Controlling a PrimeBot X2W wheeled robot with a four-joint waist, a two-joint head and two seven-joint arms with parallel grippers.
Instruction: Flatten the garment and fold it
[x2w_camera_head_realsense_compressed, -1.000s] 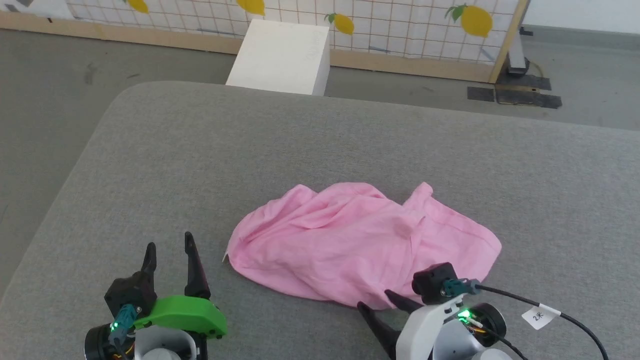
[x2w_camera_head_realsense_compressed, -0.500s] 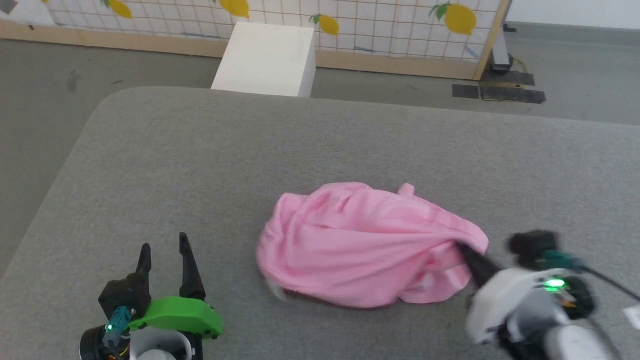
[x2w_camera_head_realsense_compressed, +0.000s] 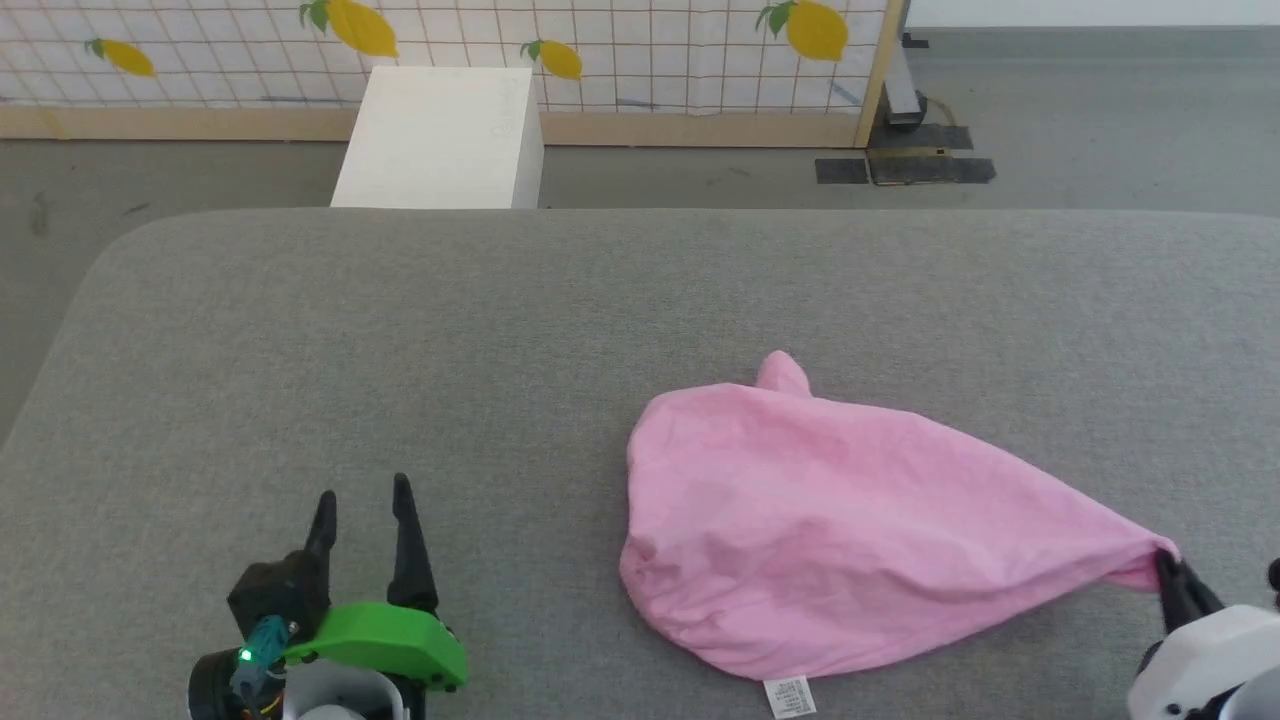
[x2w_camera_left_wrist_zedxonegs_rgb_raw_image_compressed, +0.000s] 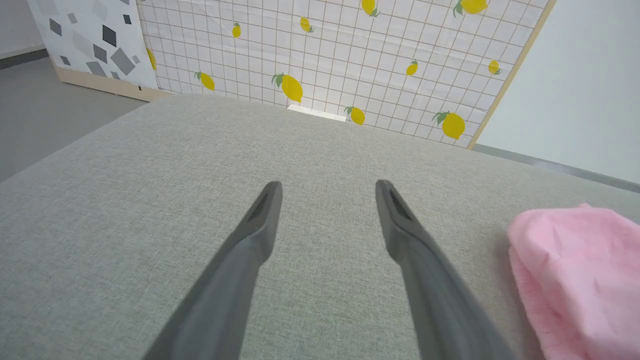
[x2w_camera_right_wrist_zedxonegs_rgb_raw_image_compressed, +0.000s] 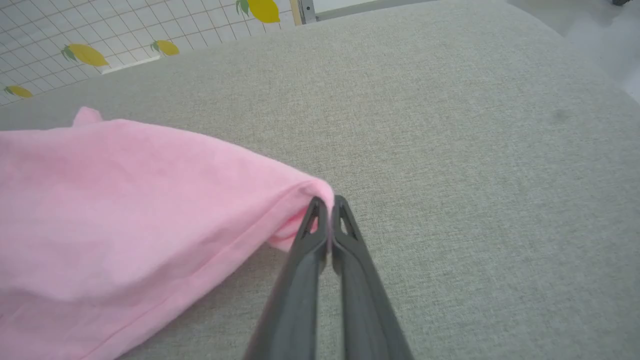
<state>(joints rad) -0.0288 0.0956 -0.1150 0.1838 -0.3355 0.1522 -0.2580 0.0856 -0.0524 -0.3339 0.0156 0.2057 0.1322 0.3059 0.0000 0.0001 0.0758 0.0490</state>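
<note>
One pink garment (x2w_camera_head_realsense_compressed: 830, 530) on the gray counter (x2w_camera_head_realsense_compressed: 500, 330), right end effector (x2w_camera_right_wrist_zedxonegs_rgb_raw_image_compressed: 328, 200) clenched on the garment's corner, left end effector (x2w_camera_head_realsense_compressed: 363, 490) released, apart from the garment

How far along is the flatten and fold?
Done: the right gripper is shut on a corner of the garment. In hand: that corner is stretched out to the right, pulling the cloth taut. To do: its other end is rounded and bunched, nothing is folded, and the open left gripper sits apart from it.
</note>
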